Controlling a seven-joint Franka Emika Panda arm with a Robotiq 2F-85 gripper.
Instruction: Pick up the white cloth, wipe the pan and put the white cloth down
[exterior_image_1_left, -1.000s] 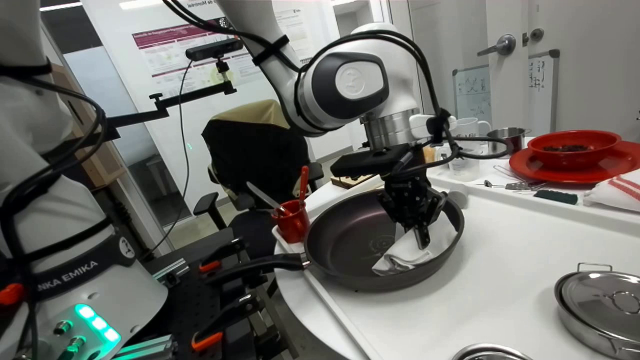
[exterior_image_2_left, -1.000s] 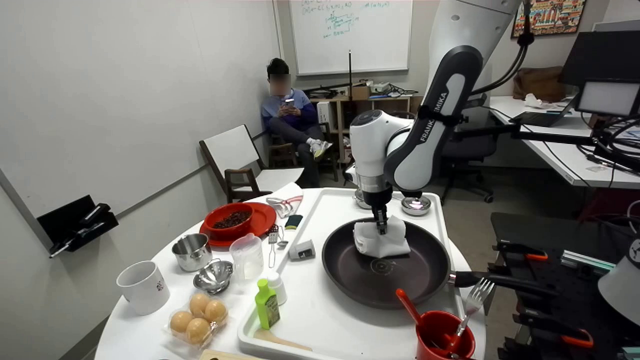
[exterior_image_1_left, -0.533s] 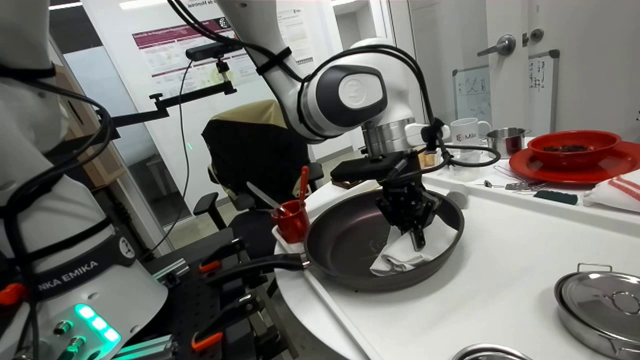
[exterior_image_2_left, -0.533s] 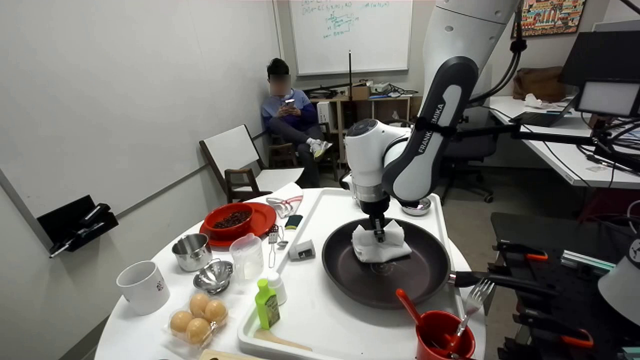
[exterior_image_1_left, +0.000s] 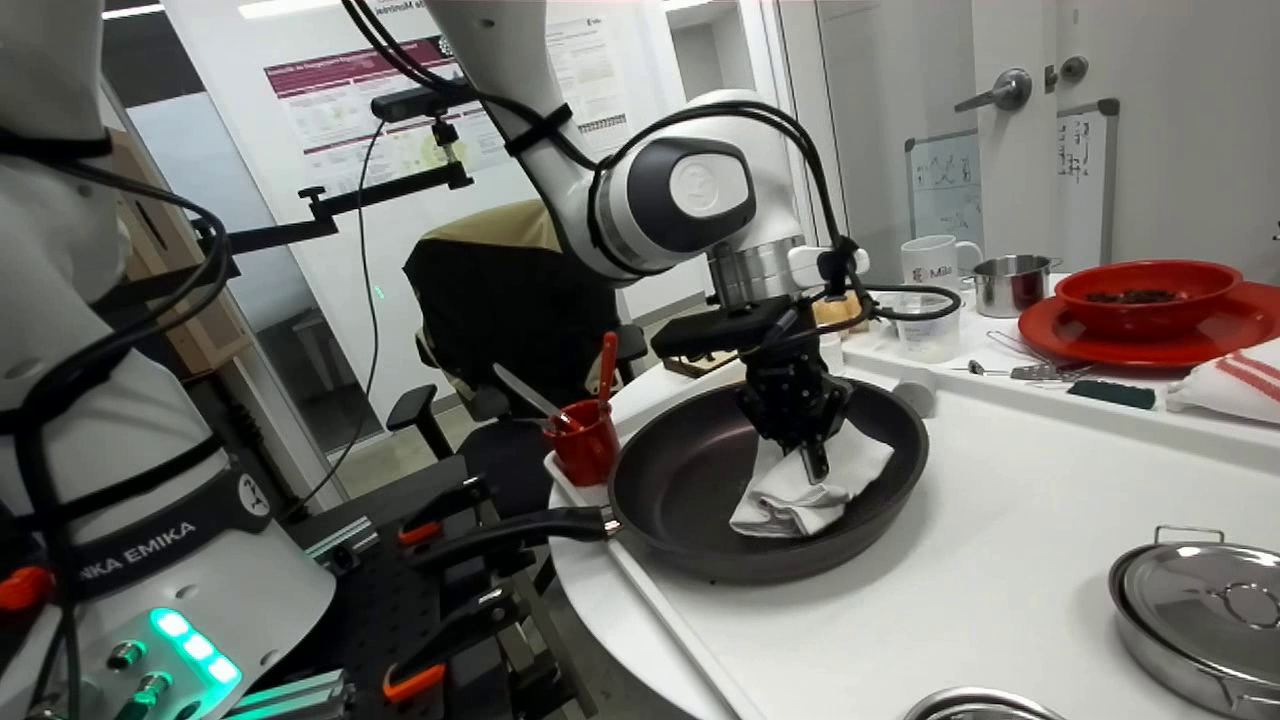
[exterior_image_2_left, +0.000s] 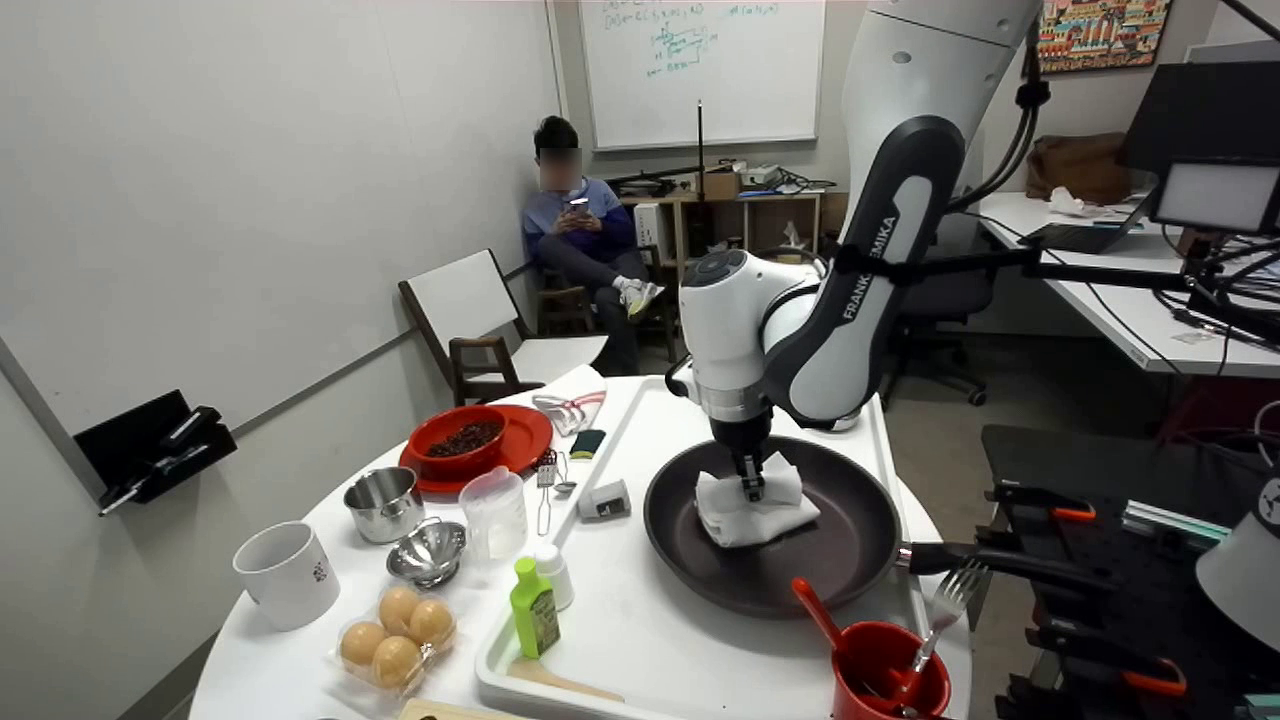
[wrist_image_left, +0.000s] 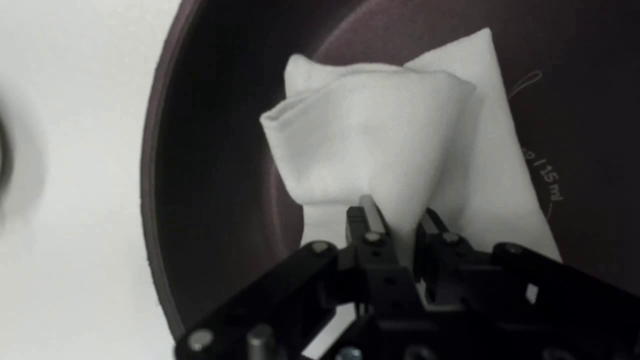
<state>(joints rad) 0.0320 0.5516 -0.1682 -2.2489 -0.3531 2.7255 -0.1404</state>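
A dark frying pan (exterior_image_1_left: 690, 470) sits on the white tray, its handle pointing out over the tray's edge; it shows in both exterior views (exterior_image_2_left: 790, 580). The folded white cloth (exterior_image_1_left: 800, 495) lies bunched on the pan's inner floor. My gripper (exterior_image_1_left: 812, 465) points down inside the pan, its fingers closed on a raised fold of the cloth (exterior_image_2_left: 750, 520). In the wrist view the fingers (wrist_image_left: 398, 207) pinch the cloth (wrist_image_left: 360, 130), which spreads over the floor near the wall of the pan (wrist_image_left: 215, 150). The cloth's underside is hidden.
A red cup (exterior_image_2_left: 890, 665) with utensils stands by the pan handle. A green bottle (exterior_image_2_left: 535, 610) and a grey-white shaker (exterior_image_2_left: 605, 500) are on the tray (exterior_image_2_left: 640, 640). A lidded steel pot (exterior_image_1_left: 1215, 610) is on the tray too. A red bowl (exterior_image_2_left: 455, 440) stands beyond the tray.
My gripper has moved the cloth across the pan floor, leftward in one exterior view, and nearer the camera in the other. The gripper has stayed closed on it. The pan has not moved.
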